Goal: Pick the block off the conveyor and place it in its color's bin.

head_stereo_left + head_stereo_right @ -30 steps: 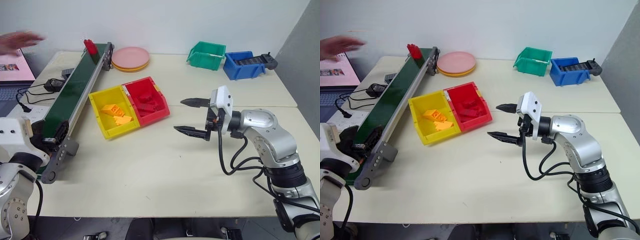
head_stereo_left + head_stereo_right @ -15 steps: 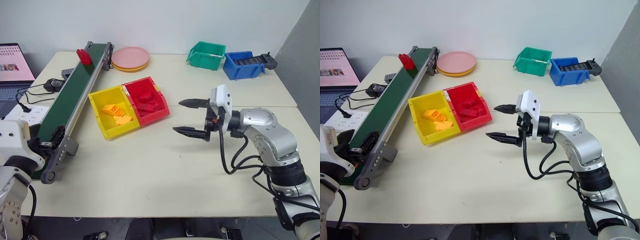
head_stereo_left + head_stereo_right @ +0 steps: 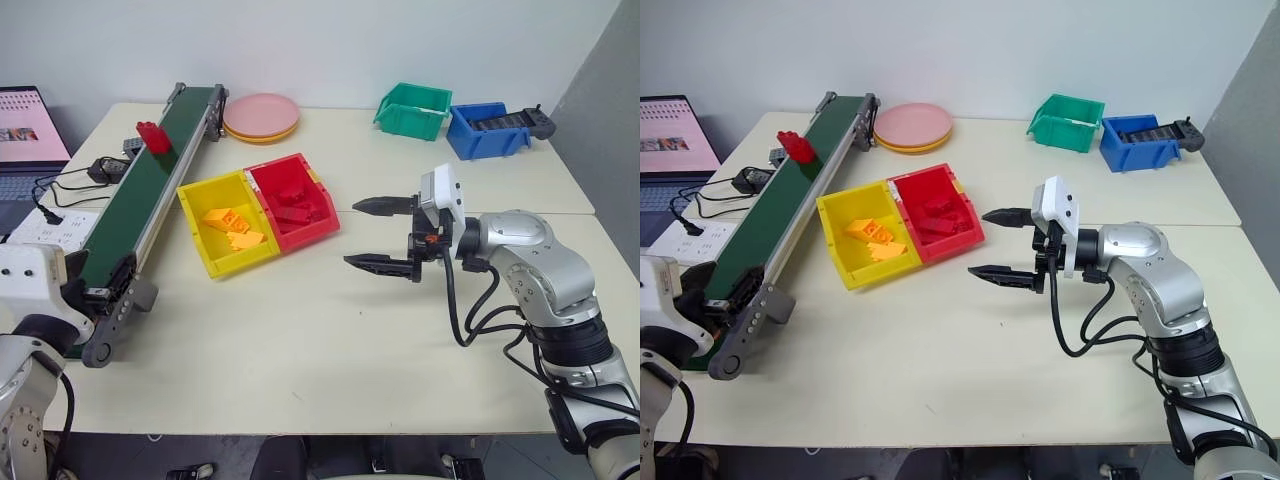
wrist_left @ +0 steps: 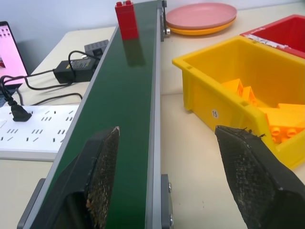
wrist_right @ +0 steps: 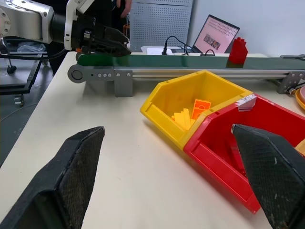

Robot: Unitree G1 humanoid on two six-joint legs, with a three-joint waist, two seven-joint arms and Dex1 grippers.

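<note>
**One red block riding the belt, both grippers empty**

One block point(image 3: 153, 136) stands on the conveyor point(image 3: 140, 195), toward its far end. Four bins: yellow bin point(image 3: 226, 224) touching the red bin point(image 3: 293, 200), green bin point(image 3: 413, 110) beside blue bin point(image 3: 486, 130). The left gripper point(image 4: 167, 167) and right gripper point(image 3: 385, 233) both gape wide, holding nothing.

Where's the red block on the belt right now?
The red block stands on the conveyor in the belt's far half on the robot's left, beyond the yellow bin and farther back than the black power adapter.
</note>
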